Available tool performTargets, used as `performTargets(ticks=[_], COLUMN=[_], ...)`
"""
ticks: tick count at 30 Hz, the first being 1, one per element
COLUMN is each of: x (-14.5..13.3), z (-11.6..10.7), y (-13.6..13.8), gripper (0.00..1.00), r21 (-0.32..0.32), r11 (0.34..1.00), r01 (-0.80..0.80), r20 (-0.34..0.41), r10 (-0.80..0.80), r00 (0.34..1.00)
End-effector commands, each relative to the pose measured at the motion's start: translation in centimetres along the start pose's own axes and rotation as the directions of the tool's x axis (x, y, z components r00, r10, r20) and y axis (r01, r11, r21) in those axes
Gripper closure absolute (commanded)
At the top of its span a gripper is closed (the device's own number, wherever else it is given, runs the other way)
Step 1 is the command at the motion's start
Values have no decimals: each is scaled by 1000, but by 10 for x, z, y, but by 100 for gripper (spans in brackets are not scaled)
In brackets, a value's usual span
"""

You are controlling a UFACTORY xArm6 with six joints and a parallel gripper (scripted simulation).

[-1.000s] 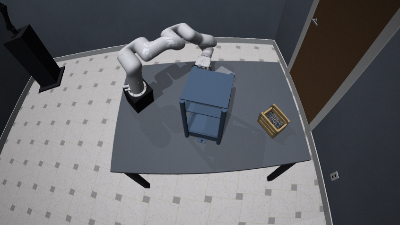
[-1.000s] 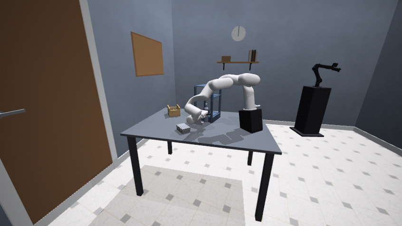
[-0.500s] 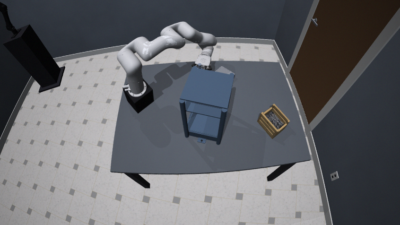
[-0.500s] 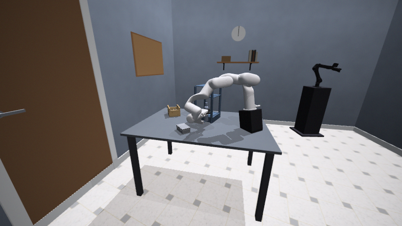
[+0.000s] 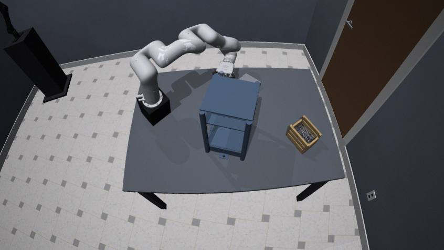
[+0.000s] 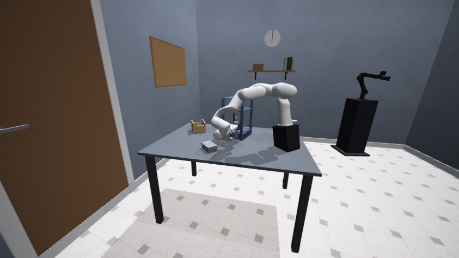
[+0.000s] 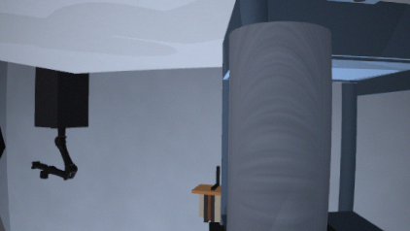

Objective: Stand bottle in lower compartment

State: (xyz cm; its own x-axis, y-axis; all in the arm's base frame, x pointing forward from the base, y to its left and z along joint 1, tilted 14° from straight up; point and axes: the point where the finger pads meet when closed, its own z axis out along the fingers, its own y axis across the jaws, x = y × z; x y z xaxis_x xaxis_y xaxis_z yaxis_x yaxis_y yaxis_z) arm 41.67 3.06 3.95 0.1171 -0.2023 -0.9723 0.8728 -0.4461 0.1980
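Note:
The grey bottle (image 6: 235,124) (image 7: 279,131) is held in my gripper (image 6: 235,129) (image 5: 225,73), which is shut on its body. In the exterior view it stands roughly upright, low at the near side of the blue shelving unit (image 6: 242,117) (image 5: 231,96) (image 7: 347,146). I cannot tell whether it is inside the lower compartment. In the wrist view the bottle fills the middle, with the shelf's posts and boards close behind it. In the top view the shelf top hides the bottle, and only the wrist shows at the shelf's far edge.
A wooden crate (image 5: 303,134) (image 6: 198,126) stands on the grey table (image 5: 173,161) (image 6: 256,154). A small grey box (image 6: 209,146) (image 5: 250,78) lies beside the arm's wrist. The arm's black base (image 5: 154,109) (image 6: 285,137) stands at the table's side.

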Motion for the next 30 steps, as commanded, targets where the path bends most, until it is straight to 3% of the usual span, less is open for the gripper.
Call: performTargets(ticks=[1,19,30], x=[-1,-1,-1], z=[5,50,57], y=[1,1,1], gripper=[100,100,100], r21=[0,0,0], r11=[1000,1000,1000], r01=[-3,-3,-3], r20=[-3,-3,-3], r10=[3,3,3], r00=[1000,1000,1000])
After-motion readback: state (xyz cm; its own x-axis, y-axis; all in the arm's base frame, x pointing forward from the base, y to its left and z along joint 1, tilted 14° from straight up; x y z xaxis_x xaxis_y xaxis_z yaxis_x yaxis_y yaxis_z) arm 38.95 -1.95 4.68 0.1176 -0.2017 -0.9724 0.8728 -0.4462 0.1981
